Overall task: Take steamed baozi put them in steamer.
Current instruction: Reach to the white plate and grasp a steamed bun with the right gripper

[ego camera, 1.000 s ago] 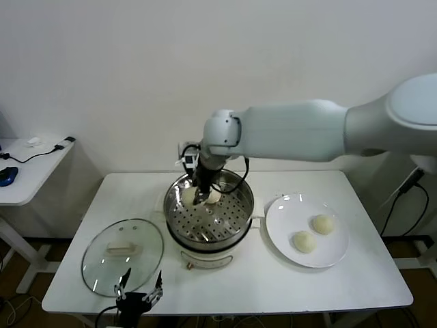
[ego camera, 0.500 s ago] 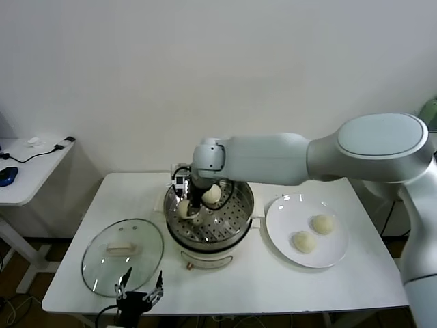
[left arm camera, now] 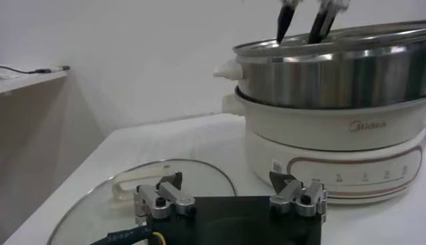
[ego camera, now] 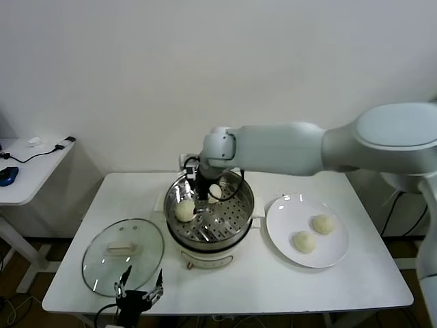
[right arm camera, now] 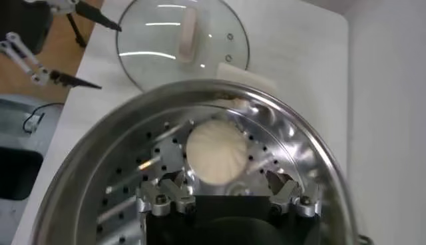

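The steamer [ego camera: 220,239] stands mid-table, a shiny steel pot on a white base. One steamed baozi [ego camera: 184,210] lies on its perforated tray at the left side, and a second one [ego camera: 216,193] sits toward the back. My right gripper [ego camera: 201,207] hangs inside the pot, open. In the right wrist view its fingers [right arm camera: 163,194] stand wide apart just short of the baozi [right arm camera: 213,160], which rests free on the tray. Two more baozi [ego camera: 322,223] [ego camera: 304,241] lie on the white plate [ego camera: 283,212]. My left gripper [ego camera: 138,287] waits open at the table's front edge.
A round glass lid [ego camera: 123,256] lies flat at the front left of the table, just beyond the left gripper [left arm camera: 229,193]. The steamer's wall [left arm camera: 333,86] rises close behind it. A side table [ego camera: 27,167] with cables stands at far left.
The right gripper has opened and let go of the baozi, which now lies on the left of the steamer tray. The right arm has shifted slightly. The left arm has not moved.
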Robot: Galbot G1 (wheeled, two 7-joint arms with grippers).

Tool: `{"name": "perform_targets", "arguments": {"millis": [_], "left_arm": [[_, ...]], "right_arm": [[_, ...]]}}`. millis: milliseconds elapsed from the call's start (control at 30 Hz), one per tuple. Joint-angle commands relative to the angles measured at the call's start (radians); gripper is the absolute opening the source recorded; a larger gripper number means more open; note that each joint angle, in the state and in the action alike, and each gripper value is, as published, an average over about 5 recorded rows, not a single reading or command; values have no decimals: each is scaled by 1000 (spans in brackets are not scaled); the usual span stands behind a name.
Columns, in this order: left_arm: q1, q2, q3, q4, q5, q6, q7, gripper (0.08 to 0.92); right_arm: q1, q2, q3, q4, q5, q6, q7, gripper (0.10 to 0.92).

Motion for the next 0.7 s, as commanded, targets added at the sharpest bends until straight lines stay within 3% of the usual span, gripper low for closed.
{"name": "perform_targets", "arguments": {"millis": [33, 200, 333, 500, 700], "left_arm": [[1, -1, 0, -9, 3, 2, 1, 823], [-2, -2, -6, -14, 0, 6, 1, 823], [-9, -4, -13, -13, -3, 9, 1, 823], [-16, -10, -22, -10, -4, 15, 2, 823], [-19, -17, -37, -10, -13, 21, 2, 823]], "right_arm": [[269, -253, -112, 91, -31, 121, -211, 823], [405, -487, -300, 266, -144, 157, -258, 823], [344, -638, -383, 340, -272, 148, -231, 823], [76, -735, -264, 265, -410, 133, -199, 823], [-160, -737, -114, 194, -462, 102, -164, 823]]}}
